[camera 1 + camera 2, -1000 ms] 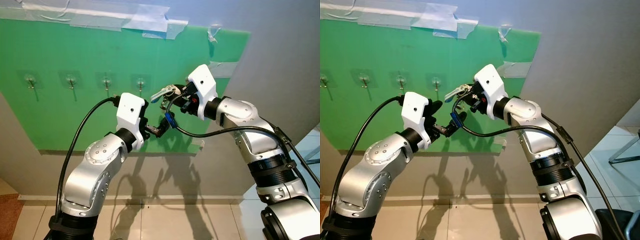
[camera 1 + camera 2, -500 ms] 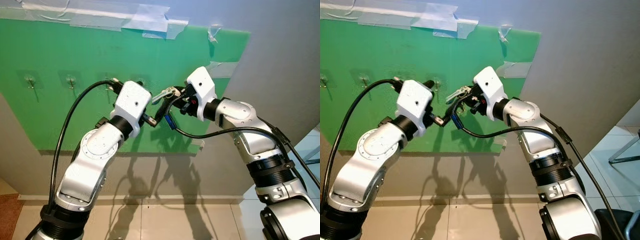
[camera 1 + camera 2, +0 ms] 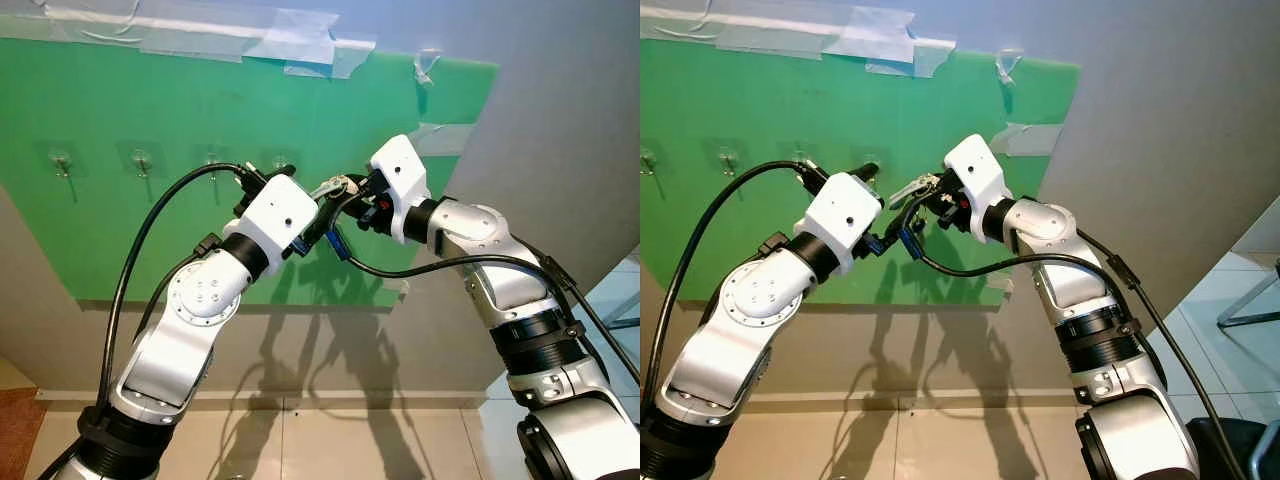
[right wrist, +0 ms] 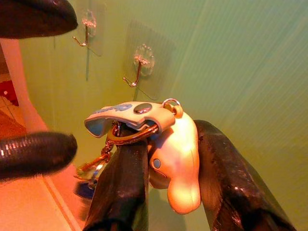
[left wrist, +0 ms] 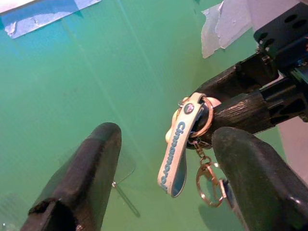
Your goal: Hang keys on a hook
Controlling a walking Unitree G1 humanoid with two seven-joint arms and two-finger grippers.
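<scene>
2 grippers meet in front of the green board [image 3: 150, 110]. the right gripper [image 4: 168, 192] pinches the keys [image 4: 163, 144], close to the board, just out from the nearest hook [image 4: 139, 67]. the left gripper [image 5: 166, 183] is spread wide around the strap [image 5: 175, 154], not touching. if the 2 pull at once, the keys could slip and drop. the blue tag [image 3: 908, 238] is small and partly hidden.

Two silver jointed arms, white wrist housings, black cables, long black end-effector fingers [image 5: 77, 187].
</scene>
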